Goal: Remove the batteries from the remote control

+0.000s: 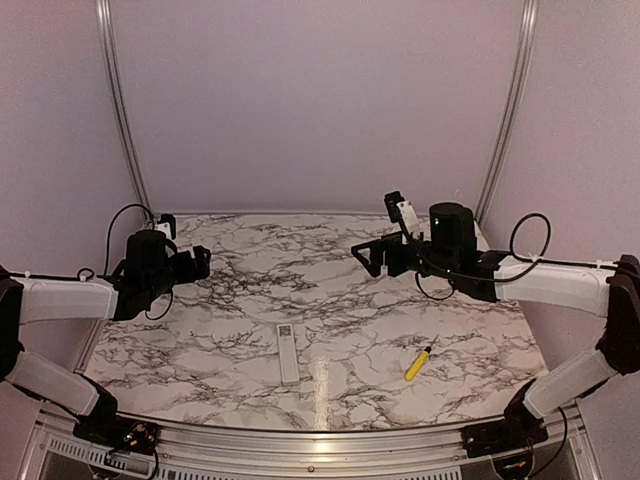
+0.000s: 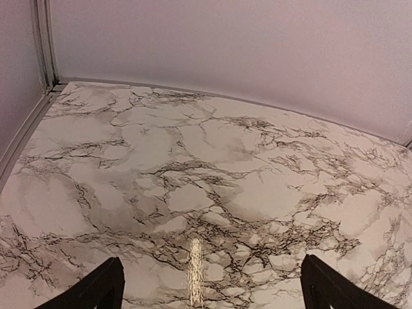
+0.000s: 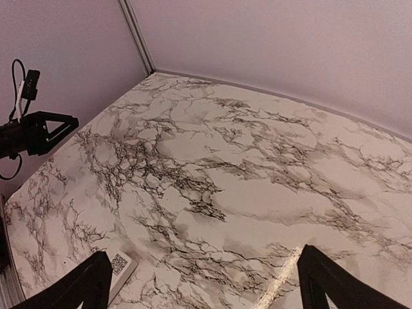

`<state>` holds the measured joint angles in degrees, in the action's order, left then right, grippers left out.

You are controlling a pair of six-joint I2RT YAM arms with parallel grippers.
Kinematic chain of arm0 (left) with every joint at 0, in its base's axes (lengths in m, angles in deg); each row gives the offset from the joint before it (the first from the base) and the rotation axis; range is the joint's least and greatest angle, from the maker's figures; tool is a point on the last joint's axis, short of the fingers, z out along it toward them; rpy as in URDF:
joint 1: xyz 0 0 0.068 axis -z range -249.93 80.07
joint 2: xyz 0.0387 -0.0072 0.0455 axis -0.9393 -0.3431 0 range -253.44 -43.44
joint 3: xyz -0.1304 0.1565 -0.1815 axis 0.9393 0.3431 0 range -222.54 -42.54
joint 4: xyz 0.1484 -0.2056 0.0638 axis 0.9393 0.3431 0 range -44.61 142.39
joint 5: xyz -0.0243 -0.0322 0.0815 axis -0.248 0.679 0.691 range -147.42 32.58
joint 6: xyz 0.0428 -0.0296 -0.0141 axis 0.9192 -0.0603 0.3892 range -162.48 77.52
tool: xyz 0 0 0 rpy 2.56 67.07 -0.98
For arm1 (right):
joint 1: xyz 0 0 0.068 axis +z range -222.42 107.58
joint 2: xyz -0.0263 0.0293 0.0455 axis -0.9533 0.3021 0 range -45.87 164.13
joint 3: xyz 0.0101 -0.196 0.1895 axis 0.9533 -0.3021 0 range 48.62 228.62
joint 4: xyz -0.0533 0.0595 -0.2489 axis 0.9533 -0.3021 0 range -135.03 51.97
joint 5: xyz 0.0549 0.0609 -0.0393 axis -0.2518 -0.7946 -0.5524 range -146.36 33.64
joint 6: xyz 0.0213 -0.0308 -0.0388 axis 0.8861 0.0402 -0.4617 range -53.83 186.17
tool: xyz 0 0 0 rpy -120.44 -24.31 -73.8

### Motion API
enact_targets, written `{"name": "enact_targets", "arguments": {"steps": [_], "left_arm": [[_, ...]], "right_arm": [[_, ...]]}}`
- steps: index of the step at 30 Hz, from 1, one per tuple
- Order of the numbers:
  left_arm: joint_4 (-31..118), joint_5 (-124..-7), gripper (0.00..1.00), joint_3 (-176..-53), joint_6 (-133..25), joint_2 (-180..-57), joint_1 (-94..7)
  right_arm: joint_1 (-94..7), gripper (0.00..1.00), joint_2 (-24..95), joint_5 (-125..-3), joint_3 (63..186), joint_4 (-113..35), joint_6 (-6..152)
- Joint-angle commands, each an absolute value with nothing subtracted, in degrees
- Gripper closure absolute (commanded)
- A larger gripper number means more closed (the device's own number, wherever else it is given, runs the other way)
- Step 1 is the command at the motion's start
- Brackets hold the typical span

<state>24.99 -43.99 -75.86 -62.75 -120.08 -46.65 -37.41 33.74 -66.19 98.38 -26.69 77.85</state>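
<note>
Task is judged not started: remote control [image 1: 288, 352] is seen untouched at near-centre, no batteries are seen out, and the 2 empty grippers, left gripper [image 1: 204, 263] and right gripper [image 1: 363, 256], are spread well apart from it.

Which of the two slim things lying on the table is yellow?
The screwdriver, lying off to the right; the remote control near the middle is white with a dark label.
</note>
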Motion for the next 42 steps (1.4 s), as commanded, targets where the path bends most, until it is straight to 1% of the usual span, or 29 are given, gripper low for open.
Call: {"name": "enact_targets", "arguments": {"steps": [1, 8, 12, 19, 26, 31, 42], "left_arm": [[23.8, -44.9, 0.01, -77.4, -61.9, -120.8, -45.9], [24.1, -44.8, 0.01, -76.6, -62.7, -119.8, -44.9], [24.3, -45.0, 0.02, -75.5, -63.0, -118.7, -44.2], [23.8, -44.8, 0.03, -73.3, -63.0, -117.5, -43.4], [23.3, -44.5, 0.03, -72.5, -62.6, -117.2, -43.3], [22.7, -44.1, 0.03, -71.8, -62.7, -116.7, -43.3], [21.4, -44.3, 0.03, -71.8, -62.7, -117.5, -43.3]], "right_arm": [[-31.7, 0.01, 39.0, -62.8, 101.5, -29.7, 78.4], [-22.2, 0.01, 48.7, -56.8, 107.6, -33.4, 83.5], [-17.6, 0.01, 55.3, -51.7, 113.9, -40.7, 86.6], [-14.3, 0.01, 63.5, -52.2, 122.9, -49.1, 90.8], [-9.3, 0.01, 69.5, -47.4, 130.9, -56.8, 92.2], [-6.6, 0.01, 72.0, -46.2, 132.0, -58.0, 94.7], [-3.6, 0.01, 73.9, -47.6, 129.3, -56.7, 96.6]]}}
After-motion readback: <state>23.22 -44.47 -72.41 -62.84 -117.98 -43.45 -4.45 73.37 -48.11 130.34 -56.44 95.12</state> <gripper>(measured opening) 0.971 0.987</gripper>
